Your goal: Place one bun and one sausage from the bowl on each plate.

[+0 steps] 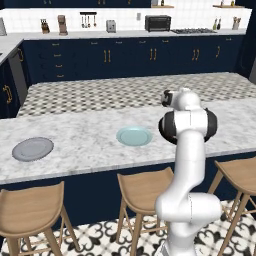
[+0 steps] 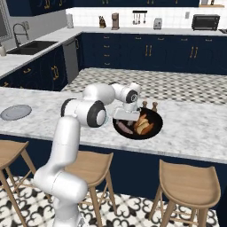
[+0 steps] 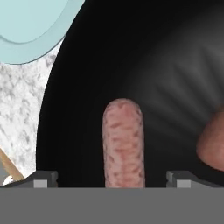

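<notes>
Sausage [image 3: 123,144]: lies in the black bowl [image 3: 131,57], between the two fingertips [image 3: 43,178] — not touched.
Gripper [image 3: 111,179]: jaws spread wide, low over the bowl, holding nothing.
Plates: teal plate [image 1: 134,136] beside the bowl; grey plate [image 1: 32,149] well apart — both bare.

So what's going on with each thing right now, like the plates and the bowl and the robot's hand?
gripper: open, low in the bowl, fingertips either side of a sausage.
sausage: lying in the bowl, not gripped yet.
bowl: on the counter, holding buns and sausages.
buns: lying in the bowl.
blue plate: empty, beside the bowl.
grey plate: empty, farther along the counter.
</notes>
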